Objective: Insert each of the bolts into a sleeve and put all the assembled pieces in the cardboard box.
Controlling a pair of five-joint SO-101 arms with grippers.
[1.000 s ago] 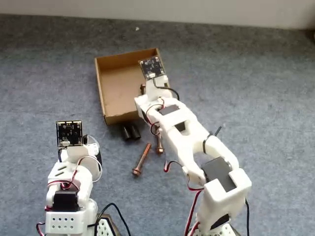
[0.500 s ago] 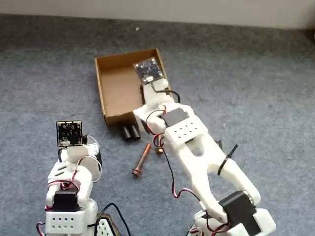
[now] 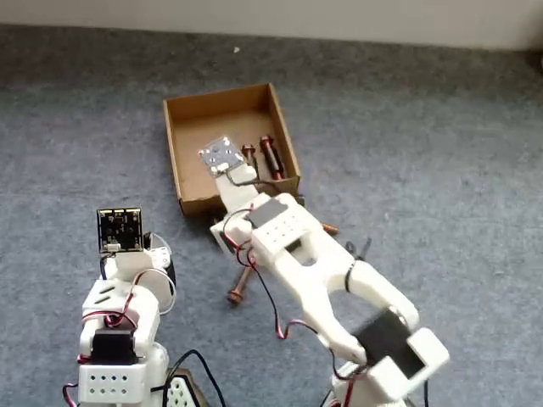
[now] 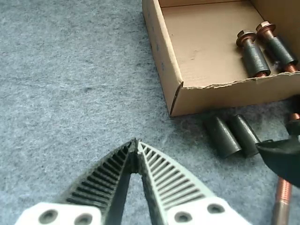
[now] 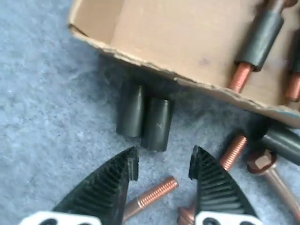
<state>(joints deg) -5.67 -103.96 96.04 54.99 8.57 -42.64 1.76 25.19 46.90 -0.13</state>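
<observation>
The right gripper (image 5: 163,164) hangs with its jaws partly open and nothing between them, low over the grey carpet (image 3: 424,127) just outside the cardboard box (image 5: 140,58). Directly ahead of its tips lie two empty sleeves (image 5: 157,124), touching side by side close to the box's front wall. A loose bolt (image 5: 150,193) lies under the jaws, with more bolts (image 5: 232,152) close by. This looks like the start of the next pickup. To do it well, pick one part and line the jaws across its length, not along it. Come down straight so that one finger does not push the round part away. The sleeves touch, so gripping one may roll the other; the bolt is probably the easier grab. Two assembled pieces (image 4: 255,56) already lie in the box. The left gripper (image 4: 137,145) is closed on nothing, over the carpet near the box corner.
</observation>
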